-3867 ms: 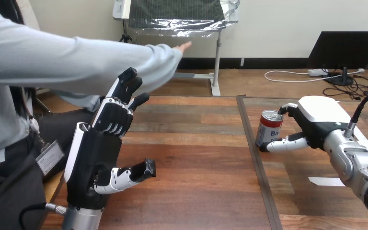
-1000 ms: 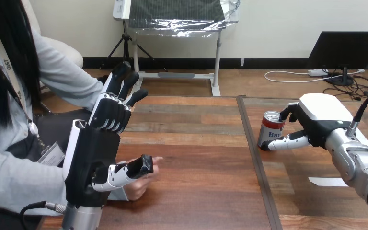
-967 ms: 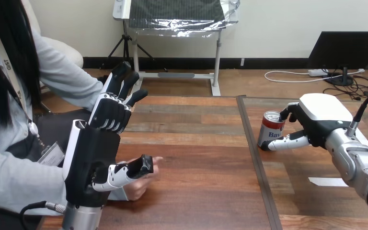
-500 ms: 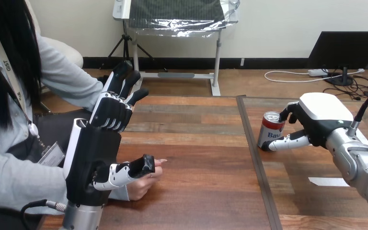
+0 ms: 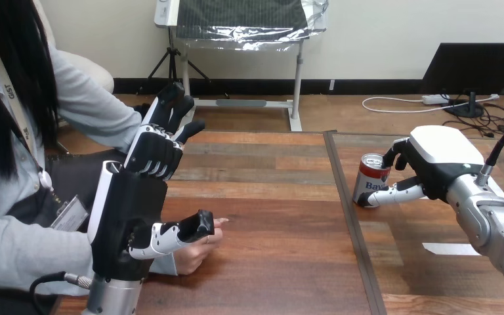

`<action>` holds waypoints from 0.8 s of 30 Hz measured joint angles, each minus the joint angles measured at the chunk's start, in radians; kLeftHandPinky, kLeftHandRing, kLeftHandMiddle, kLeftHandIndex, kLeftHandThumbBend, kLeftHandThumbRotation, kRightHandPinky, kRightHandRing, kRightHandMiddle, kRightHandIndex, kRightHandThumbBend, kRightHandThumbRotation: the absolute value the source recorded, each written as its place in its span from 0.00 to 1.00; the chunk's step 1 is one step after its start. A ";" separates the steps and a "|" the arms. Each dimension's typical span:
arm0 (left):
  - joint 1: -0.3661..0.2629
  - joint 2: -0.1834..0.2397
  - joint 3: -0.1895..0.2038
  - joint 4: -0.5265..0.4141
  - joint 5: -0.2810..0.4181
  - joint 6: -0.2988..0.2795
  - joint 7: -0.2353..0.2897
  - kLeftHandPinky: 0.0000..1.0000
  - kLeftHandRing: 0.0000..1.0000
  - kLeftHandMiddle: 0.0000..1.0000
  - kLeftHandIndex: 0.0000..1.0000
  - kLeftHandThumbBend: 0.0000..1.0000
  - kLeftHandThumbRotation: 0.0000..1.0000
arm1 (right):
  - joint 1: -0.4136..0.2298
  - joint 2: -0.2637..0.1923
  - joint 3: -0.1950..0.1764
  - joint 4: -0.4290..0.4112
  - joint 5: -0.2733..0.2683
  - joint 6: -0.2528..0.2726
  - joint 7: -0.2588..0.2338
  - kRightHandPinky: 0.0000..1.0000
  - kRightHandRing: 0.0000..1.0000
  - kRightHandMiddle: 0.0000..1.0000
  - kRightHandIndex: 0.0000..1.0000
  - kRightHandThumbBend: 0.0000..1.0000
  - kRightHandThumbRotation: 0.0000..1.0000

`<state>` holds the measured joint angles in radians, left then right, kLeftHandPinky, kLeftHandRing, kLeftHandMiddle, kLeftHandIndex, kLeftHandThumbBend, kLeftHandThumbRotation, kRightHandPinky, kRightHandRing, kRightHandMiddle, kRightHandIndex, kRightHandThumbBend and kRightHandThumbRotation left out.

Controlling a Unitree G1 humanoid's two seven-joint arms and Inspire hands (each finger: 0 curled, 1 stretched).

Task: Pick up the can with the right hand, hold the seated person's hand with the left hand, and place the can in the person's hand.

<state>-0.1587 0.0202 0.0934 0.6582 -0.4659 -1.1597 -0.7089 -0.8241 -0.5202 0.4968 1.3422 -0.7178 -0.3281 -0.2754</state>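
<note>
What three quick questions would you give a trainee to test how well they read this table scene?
1. True or false: the can lies on its side on the table.
2. Short answer: which part of the left hand reaches across the person's hand?
3. Multiple choice: what is curled round the can? A. the left hand B. the right hand C. the person's hand

Key
1. False: it stands upright.
2. Its thumb; its fingers point up at a slant.
3. B
</note>
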 measured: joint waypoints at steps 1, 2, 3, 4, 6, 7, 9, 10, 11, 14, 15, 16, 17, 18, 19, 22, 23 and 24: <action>0.000 0.000 0.000 0.000 0.000 0.000 0.000 0.88 0.96 0.97 0.94 1.00 0.51 | 0.000 0.000 0.000 0.000 0.000 0.000 0.000 0.94 0.84 0.70 0.68 1.00 0.65; 0.000 0.000 0.000 0.000 0.000 0.000 0.000 0.88 0.96 0.97 0.94 1.00 0.51 | 0.000 0.000 0.000 -0.001 0.000 0.000 0.001 0.94 0.84 0.70 0.68 1.00 0.65; 0.000 0.000 0.000 0.000 0.000 0.000 0.000 0.88 0.96 0.97 0.94 1.00 0.51 | 0.000 -0.001 0.000 -0.001 0.000 0.000 0.001 0.94 0.84 0.70 0.68 1.00 0.65; 0.000 0.000 0.000 0.000 0.000 0.000 0.000 0.88 0.96 0.97 0.94 1.00 0.52 | 0.000 -0.001 0.000 -0.001 0.000 0.000 0.001 0.94 0.84 0.70 0.68 1.00 0.65; 0.000 0.000 0.000 0.000 -0.001 0.001 -0.001 0.88 0.96 0.98 0.94 1.00 0.51 | 0.000 -0.001 0.000 -0.001 0.000 0.000 0.001 0.95 0.84 0.70 0.68 1.00 0.65; 0.000 0.000 0.000 0.000 -0.001 0.002 -0.002 0.88 0.96 0.98 0.94 1.00 0.51 | 0.000 -0.001 0.000 -0.001 0.000 0.000 0.001 0.95 0.84 0.70 0.68 1.00 0.65; 0.000 0.000 0.000 0.000 -0.001 0.004 -0.004 0.89 0.96 0.98 0.95 1.00 0.51 | 0.000 -0.001 0.000 -0.001 0.000 0.000 0.001 0.95 0.84 0.70 0.68 1.00 0.65; 0.000 0.000 0.000 0.000 -0.002 0.004 -0.006 0.89 0.96 0.98 0.95 1.00 0.51 | 0.000 -0.001 0.000 -0.001 0.000 0.000 0.001 0.95 0.84 0.70 0.68 1.00 0.65; 0.000 0.000 0.000 0.000 -0.003 0.005 -0.008 0.89 0.96 0.98 0.95 1.00 0.51 | 0.000 -0.001 0.000 -0.001 0.000 0.000 0.001 0.95 0.84 0.70 0.68 1.00 0.65; 0.000 0.000 0.000 0.000 -0.003 0.005 -0.010 0.89 0.96 0.98 0.95 1.00 0.51 | 0.000 -0.002 0.000 -0.001 0.000 0.000 0.001 0.95 0.83 0.69 0.68 1.00 0.65; 0.000 0.000 0.000 0.000 -0.003 0.005 -0.011 0.89 0.96 0.98 0.95 1.00 0.51 | 0.000 -0.002 0.000 -0.001 0.000 0.000 0.001 0.95 0.83 0.69 0.68 1.00 0.65; 0.000 0.000 0.000 0.000 -0.003 0.005 -0.011 0.89 0.96 0.98 0.95 1.00 0.51 | 0.000 -0.002 0.000 -0.001 0.000 0.000 0.001 0.95 0.83 0.69 0.68 1.00 0.65; 0.000 0.000 0.000 0.000 -0.004 0.005 -0.012 0.89 0.96 0.98 0.95 1.00 0.50 | 0.000 -0.002 0.000 -0.001 0.000 -0.001 0.001 0.95 0.83 0.69 0.68 1.00 0.65; -0.001 0.000 0.000 0.000 -0.006 0.005 -0.014 0.89 0.96 0.98 0.95 1.00 0.50 | 0.000 -0.002 0.000 -0.001 0.000 -0.001 0.001 0.95 0.83 0.69 0.68 1.00 0.66; -0.001 0.000 0.000 0.000 -0.007 0.005 -0.016 0.89 0.96 0.98 0.95 1.00 0.50 | 0.000 -0.003 0.000 -0.002 0.000 -0.002 0.001 0.95 0.83 0.69 0.68 1.00 0.66; -0.001 0.000 0.001 0.000 -0.010 0.005 -0.021 0.89 0.96 0.98 0.95 1.00 0.50 | 0.000 -0.004 0.000 -0.002 0.000 -0.004 0.001 0.95 0.83 0.69 0.68 1.00 0.66; -0.001 0.000 0.001 0.000 -0.012 0.005 -0.024 0.89 0.96 0.98 0.95 1.00 0.50 | 0.000 -0.004 0.000 -0.002 0.000 -0.005 0.001 0.95 0.83 0.69 0.68 1.00 0.66; -0.001 0.000 0.001 0.000 -0.013 0.005 -0.025 0.89 0.96 0.98 0.95 1.00 0.51 | 0.000 -0.005 0.000 -0.002 0.000 -0.007 0.001 0.95 0.83 0.69 0.67 1.00 0.66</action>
<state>-0.1598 0.0198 0.0940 0.6583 -0.4784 -1.1552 -0.7339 -0.8240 -0.5254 0.4969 1.3407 -0.7179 -0.3348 -0.2741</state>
